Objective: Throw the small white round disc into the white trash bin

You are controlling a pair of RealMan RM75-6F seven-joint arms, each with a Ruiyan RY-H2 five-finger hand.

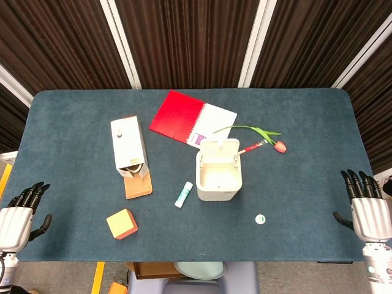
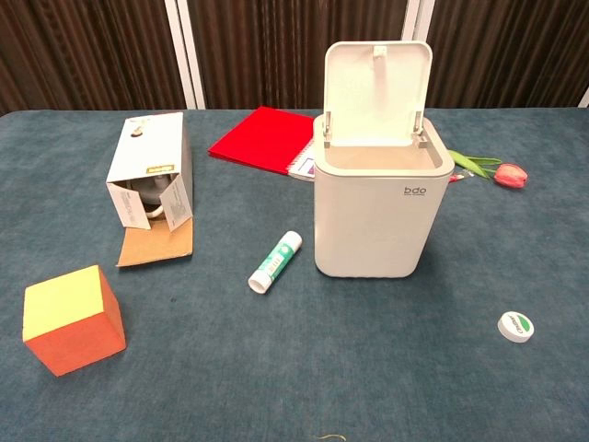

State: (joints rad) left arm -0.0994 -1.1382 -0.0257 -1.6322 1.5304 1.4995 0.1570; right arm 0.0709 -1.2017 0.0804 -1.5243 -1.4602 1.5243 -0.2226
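Observation:
The small white round disc (image 1: pixel 261 218) (image 2: pixel 516 326) with a green mark lies flat on the blue table, in front and to the right of the white trash bin (image 1: pixel 218 173) (image 2: pixel 382 198). The bin stands upright near the middle with its lid flipped open. My left hand (image 1: pixel 23 211) hovers at the table's left edge, fingers spread, holding nothing. At the right edge my right hand (image 1: pixel 366 203) also has its fingers apart and empty, well to the right of the disc. Neither hand shows in the chest view.
A glue stick (image 1: pixel 184 194) (image 2: pixel 275 261) lies left of the bin. An opened white carton (image 1: pixel 129 149) (image 2: pixel 152 175) and a yellow-orange cube (image 1: pixel 121 223) (image 2: pixel 73 319) sit to the left. A red notebook (image 1: pixel 192 118) (image 2: pixel 262 137) and a tulip (image 1: pixel 269 138) (image 2: pixel 502 171) lie behind the bin.

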